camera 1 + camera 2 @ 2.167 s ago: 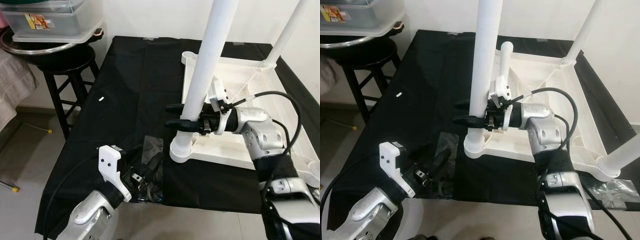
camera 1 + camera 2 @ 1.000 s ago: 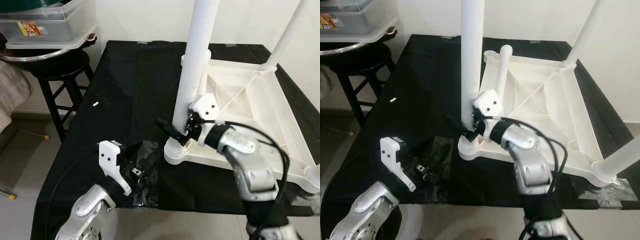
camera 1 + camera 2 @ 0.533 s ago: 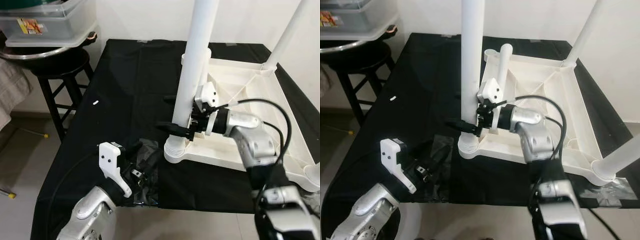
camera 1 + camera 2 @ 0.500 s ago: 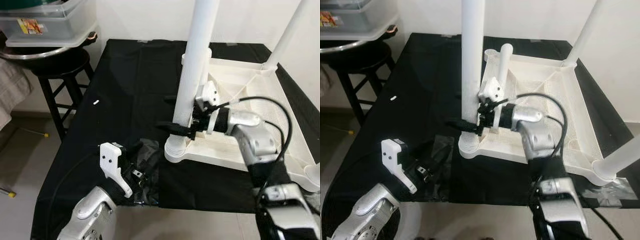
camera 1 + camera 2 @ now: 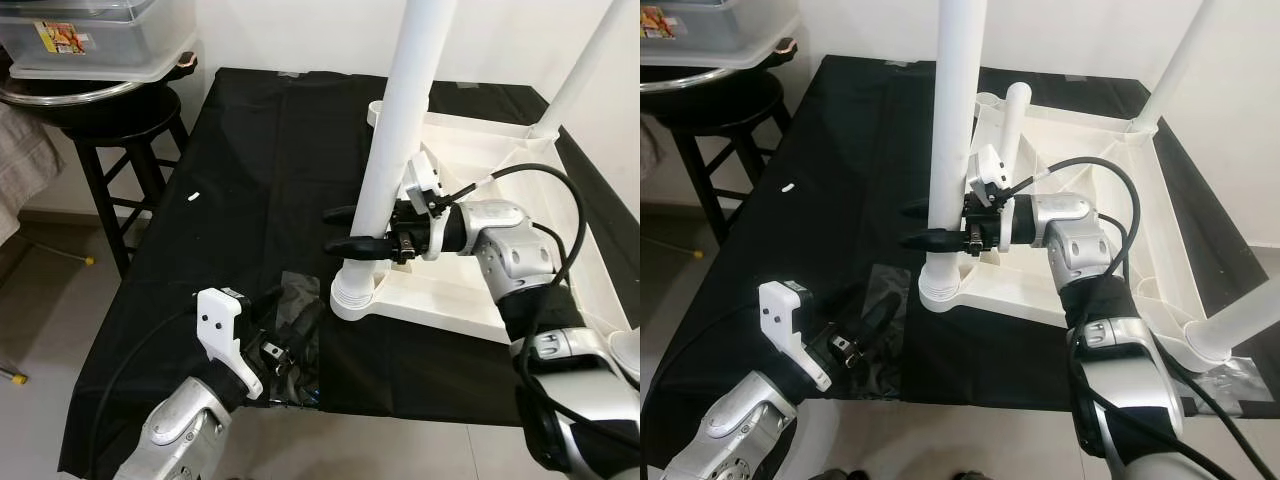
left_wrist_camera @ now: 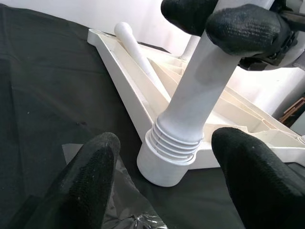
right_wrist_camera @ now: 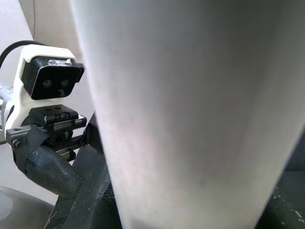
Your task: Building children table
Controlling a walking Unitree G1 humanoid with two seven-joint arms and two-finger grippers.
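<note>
White plastic children's table [image 5: 520,190] is seen lying upside down on a surface covered by a black cloth [image 5: 260,170]. Its legs are pointed upward. The nearest table leg [image 5: 400,160] is seated upright in a ribbed corner socket [image 5: 352,292] at the near left corner of the tabletop. A second leg [image 5: 575,75] is seen standing at the far right corner, and a third [image 5: 1250,315] at the near right. A loose leg [image 5: 1008,125] is laid slanting inside the tabletop, just behind the nearest leg.

The right gripper [image 5: 350,230] is placed low on the nearest leg, a little above the socket, with one black finger on each side of it; the leg is grasped between them. In the right wrist view the white leg [image 7: 190,114] is seen very close to the camera.

The left gripper [image 5: 290,325] is held low near the front edge of the surface, over a sheet of crumpled clear plastic [image 5: 300,300], to the left of the socket. Its fingers [image 6: 90,176] are spread apart and nothing is held between them.

A dark wooden stool [image 5: 110,130] with a clear plastic storage box [image 5: 100,40] on top is seen to the left of the surface.
</note>
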